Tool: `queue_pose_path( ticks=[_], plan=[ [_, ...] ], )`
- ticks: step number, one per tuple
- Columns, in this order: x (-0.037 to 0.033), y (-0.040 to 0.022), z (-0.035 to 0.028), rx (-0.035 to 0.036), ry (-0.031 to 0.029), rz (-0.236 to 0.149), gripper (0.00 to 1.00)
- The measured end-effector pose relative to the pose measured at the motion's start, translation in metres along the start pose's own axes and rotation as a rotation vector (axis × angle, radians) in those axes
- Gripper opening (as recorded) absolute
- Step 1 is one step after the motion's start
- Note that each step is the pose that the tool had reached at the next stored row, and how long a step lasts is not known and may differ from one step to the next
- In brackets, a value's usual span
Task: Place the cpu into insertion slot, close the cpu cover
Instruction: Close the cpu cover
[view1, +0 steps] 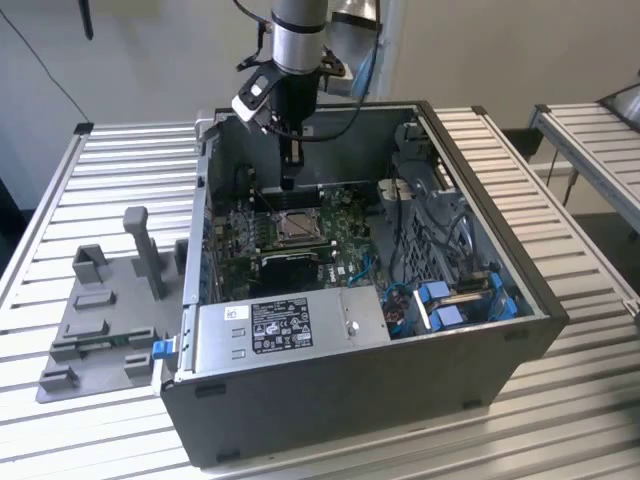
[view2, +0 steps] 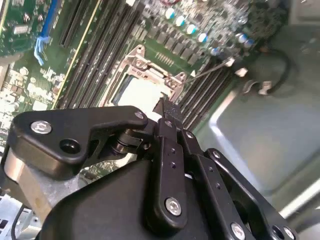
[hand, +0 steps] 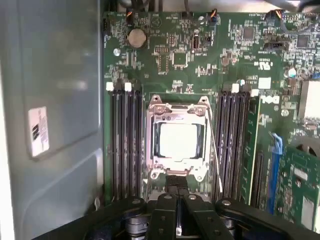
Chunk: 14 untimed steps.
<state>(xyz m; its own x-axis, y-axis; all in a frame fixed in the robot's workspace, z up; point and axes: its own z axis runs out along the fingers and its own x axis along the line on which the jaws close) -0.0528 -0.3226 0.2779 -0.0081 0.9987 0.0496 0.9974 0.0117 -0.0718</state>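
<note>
The insertion slot (hand: 155, 170) sits in the green board between long black memory slots. The cpu (hand: 178, 140) lies in it, its pale flat face showing through the window of the cpu cover (hand: 177, 111), which lies down flat over it. A slim wire lever (hand: 215, 152) runs along one side of the socket. My gripper (hand: 176, 181) is shut with nothing between its fingers, its tip at the socket's edge. The second wrist view has the gripper (view2: 167, 107) just beside the cover (view2: 150, 67). In the exterior view the gripper (view1: 289, 180) hangs over the socket (view1: 298, 226) inside the case.
The open computer case (view1: 480, 190) walls in the board. A large grey labelled box (view1: 290, 325) lies at its near side, and blue connectors (view1: 440, 300) and cables are at the exterior view's right. A grey fixture (view1: 100, 310) stands on the slatted table at the left.
</note>
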Motion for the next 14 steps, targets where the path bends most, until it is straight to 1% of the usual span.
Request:
queue_pose_path(
  ticks=[1, 2, 3, 4, 5, 6, 9, 10, 11, 12, 14],
  plan=[
    [0.0004, -0.0118, -0.0062, -0.0002, 0.0088, -0.001, 0.11],
    [0.0006, -0.0223, -0.0068, 0.0005, 0.0155, -0.001, 0.11],
    [0.0006, -0.0266, -0.0065, 0.0022, 0.019, -0.001, 0.11],
    [0.0006, -0.0299, -0.0063, 0.0039, 0.0224, -0.001, 0.11],
    [0.0007, -0.033, -0.006, 0.0088, 0.0274, -0.001, 0.11],
    [0.0007, -0.0351, -0.0059, 0.0154, 0.0335, -0.001, 0.11],
    [0.0008, -0.0417, -0.0054, 0.0381, 0.0553, -0.002, 0.11],
    [0.0008, -0.0434, -0.0053, 0.0435, 0.0609, -0.002, 0.11],
    [0.0008, -0.0449, -0.0051, 0.0463, 0.0639, -0.002, 0.11],
    [0.0008, -0.0462, -0.0047, 0.0477, 0.0661, -0.002, 0.11],
    [0.0007, -0.0482, -0.004, 0.0487, 0.074, -0.003, 0.11]
  ],
)
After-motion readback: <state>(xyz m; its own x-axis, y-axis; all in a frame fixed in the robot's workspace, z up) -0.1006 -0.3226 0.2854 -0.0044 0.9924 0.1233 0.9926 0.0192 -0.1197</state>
